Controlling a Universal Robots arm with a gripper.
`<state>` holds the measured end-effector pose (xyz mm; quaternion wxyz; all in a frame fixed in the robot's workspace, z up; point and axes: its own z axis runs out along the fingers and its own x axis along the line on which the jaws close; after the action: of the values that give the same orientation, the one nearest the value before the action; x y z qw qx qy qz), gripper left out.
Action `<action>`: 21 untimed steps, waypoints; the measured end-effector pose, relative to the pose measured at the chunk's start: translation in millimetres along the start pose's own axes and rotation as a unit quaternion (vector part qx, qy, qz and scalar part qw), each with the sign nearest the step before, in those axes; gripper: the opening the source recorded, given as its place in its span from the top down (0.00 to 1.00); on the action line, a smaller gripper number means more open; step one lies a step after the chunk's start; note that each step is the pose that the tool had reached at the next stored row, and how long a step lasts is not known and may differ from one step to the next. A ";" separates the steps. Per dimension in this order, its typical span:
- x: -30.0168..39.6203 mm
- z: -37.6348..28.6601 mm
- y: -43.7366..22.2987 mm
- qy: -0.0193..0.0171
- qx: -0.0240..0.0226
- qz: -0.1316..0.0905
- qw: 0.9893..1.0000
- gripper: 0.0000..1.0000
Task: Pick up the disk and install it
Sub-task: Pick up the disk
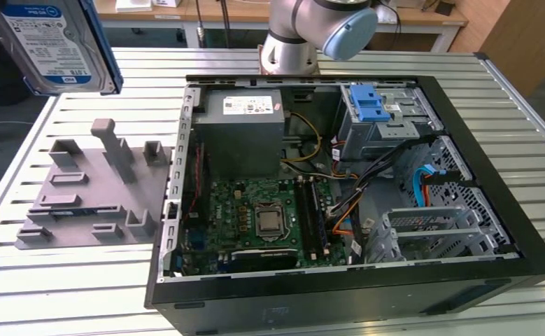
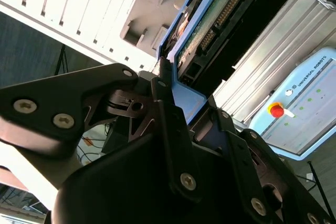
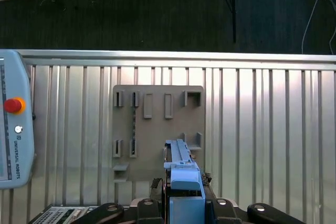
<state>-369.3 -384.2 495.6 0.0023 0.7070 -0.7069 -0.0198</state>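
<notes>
Hanging in the air at the exterior view's far left, the disk [image 1: 59,43] is well above the bench [image 1: 67,280] and apart from everything on it. It is a flat silver rectangle with its broad face turned to the camera. That face carries a blue-and-white label, and a blue plastic rail runs down the edge toward the exterior view's right.

Below the disk, a grey fixture plate [image 1: 81,210] with raised posts and slots lies flat on the slatted metal bench. Just beside the plate lies the open, black-walled computer case [image 1: 347,297]. Inside it, the green motherboard [image 1: 253,210] sits toward the exterior view's left, with the grey power-supply box [image 1: 244,129] beyond it. A tangle of cables comes next, then the grey drive bay [image 1: 389,133] with a blue latch piece [image 1: 369,106] on top. The arm [image 1: 314,28] rises behind the case.

In the second wrist view the end effector [image 2: 189,103] is clamped on the disk [image 2: 210,24], with its black fingers [image 2: 163,85] against the blue rail. The disk's underside shows a green circuit board and a dark row of connector pins. In the first wrist view the disk [image 3: 181,169] appears edge-on as a thin, blue-edged slab over the fixture plate. A teach pendant [image 3: 16,135] with a red button lies on the bench, apart from the plate.
</notes>
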 end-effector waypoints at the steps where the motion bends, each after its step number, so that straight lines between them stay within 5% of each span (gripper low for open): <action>1: 0.5 0.0 -0.5 0.000 0.000 0.000 1.000 0.64; 7: 4.7 -0.5 -12.4 0.000 -0.001 0.000 1.000 0.64; 17: 8.1 -1.8 -51.6 0.000 -0.003 0.000 1.000 0.64; 21: 8.1 -1.9 -55.0 0.000 -0.003 0.000 1.000 0.64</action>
<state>-314.3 -392.2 495.6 0.0045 0.7069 -0.7069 -0.0221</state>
